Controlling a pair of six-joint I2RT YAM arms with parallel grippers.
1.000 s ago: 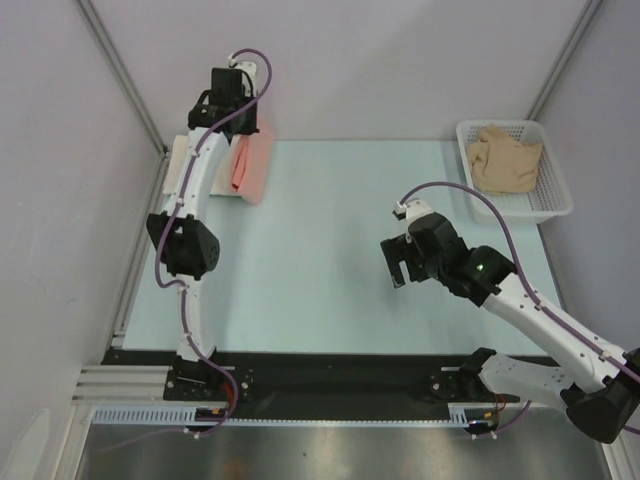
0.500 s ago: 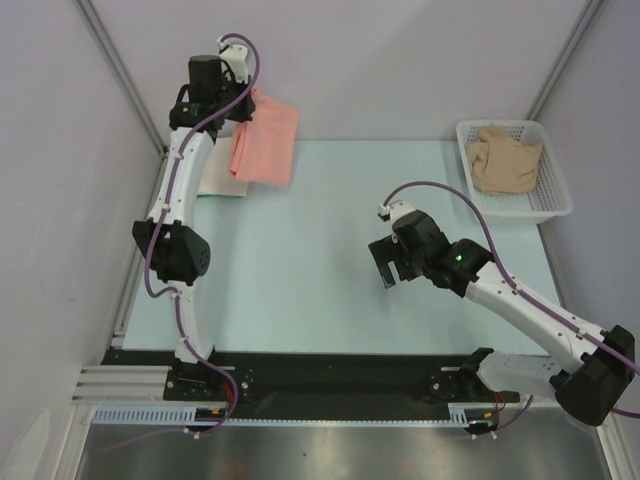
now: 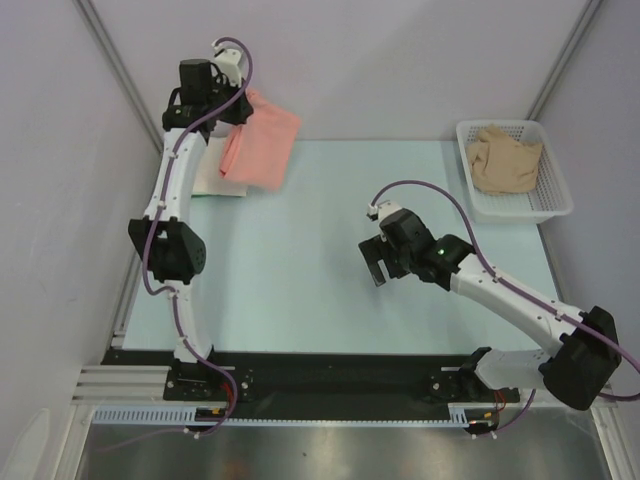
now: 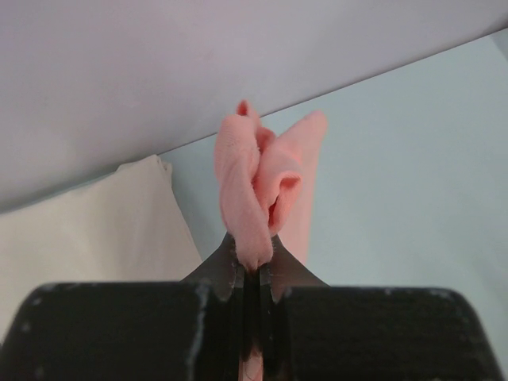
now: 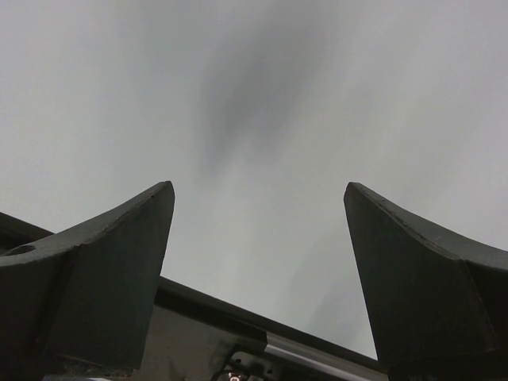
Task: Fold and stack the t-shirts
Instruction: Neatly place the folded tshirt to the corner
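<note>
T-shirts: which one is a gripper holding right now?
The salmon-pink t-shirt, pinched in the left gripper at the far-left corner. The cream-white t-shirt lies on the table below; the tan t-shirt sits in the basket.

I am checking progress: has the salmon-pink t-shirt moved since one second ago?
Yes. The salmon-pink t-shirt has risen from the table, above the cream-white t-shirt, and hangs from the shut left end effector.
</note>
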